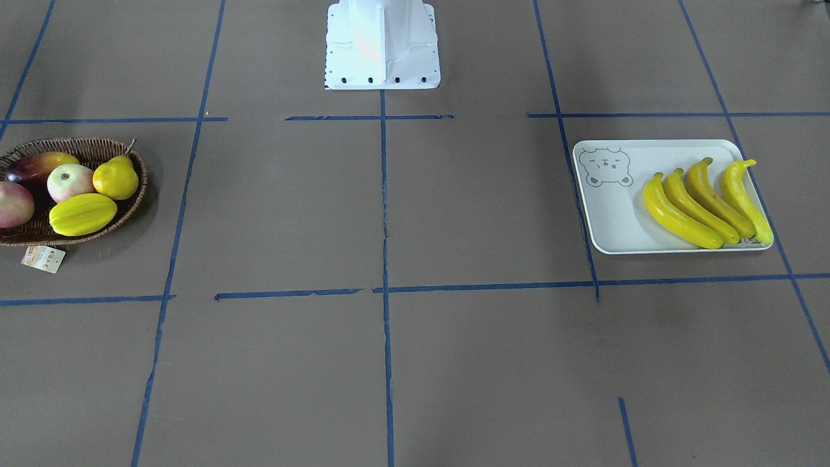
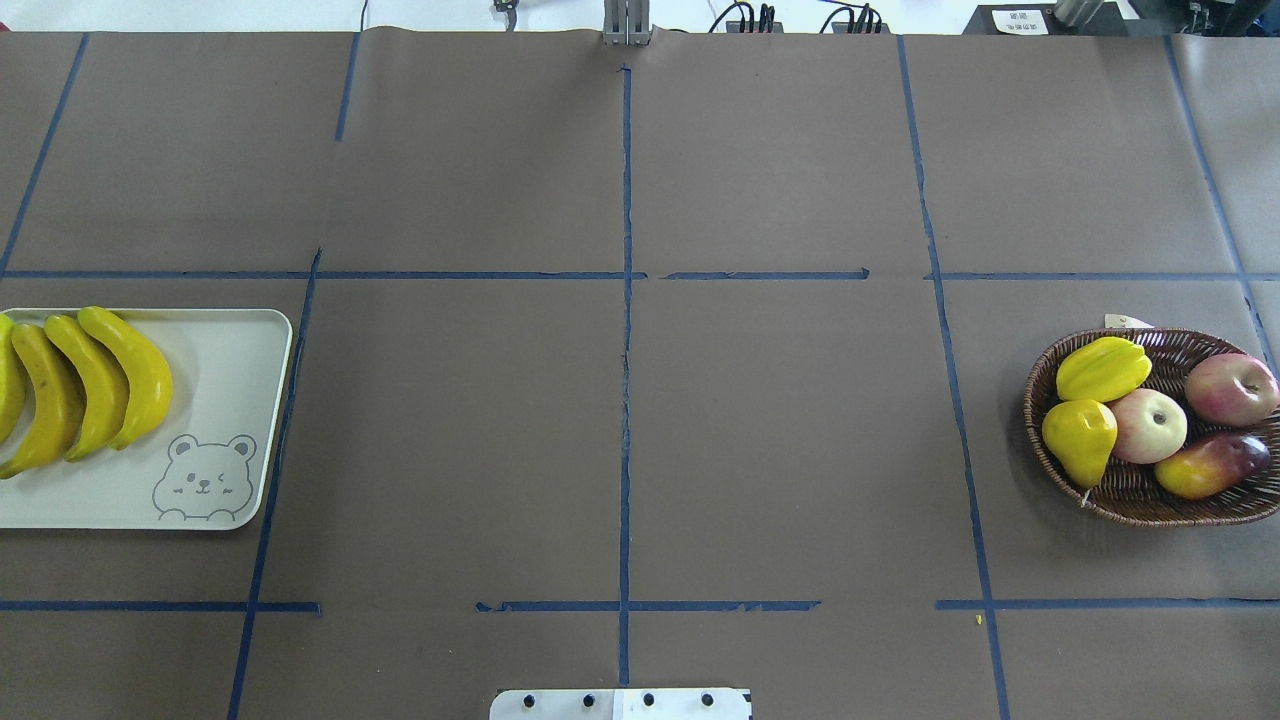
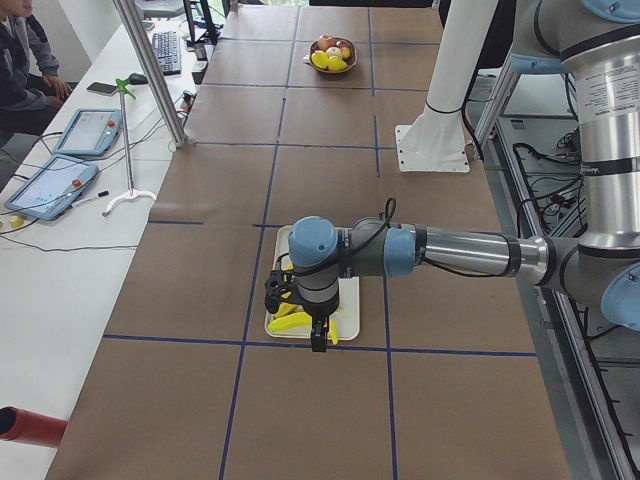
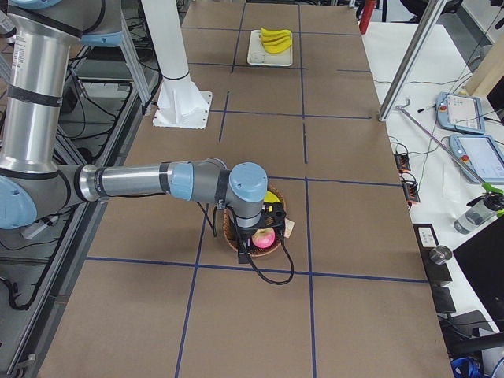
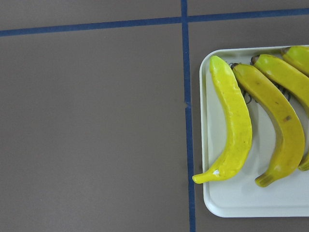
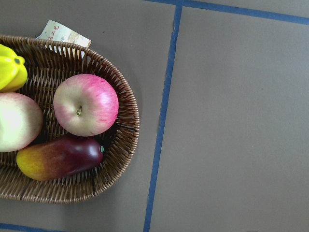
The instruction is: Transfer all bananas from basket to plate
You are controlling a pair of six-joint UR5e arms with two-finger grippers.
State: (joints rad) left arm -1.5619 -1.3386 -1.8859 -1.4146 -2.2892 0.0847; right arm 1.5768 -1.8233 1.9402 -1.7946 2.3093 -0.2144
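Yellow bananas (image 1: 707,201), all four, lay on the white plate (image 1: 609,220); the basket (image 1: 32,228) held none. I couldn't tell whether the left fingers (image 3: 317,338) or right fingers (image 4: 245,250) were open. One banana tip overhung the plate's edge, and I judged that a careless low sweep might knock it off.

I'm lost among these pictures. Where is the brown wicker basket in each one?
Front-facing: basket at far left, mid-height.
Overhead: basket at far right, mid-height.
Left side: basket tiny, top centre.
Right side: basket low centre, partly hidden.
Left wrist: not in it.
Right wrist: basket fills the left side.
Shared landmark: the paper tag on its rim.
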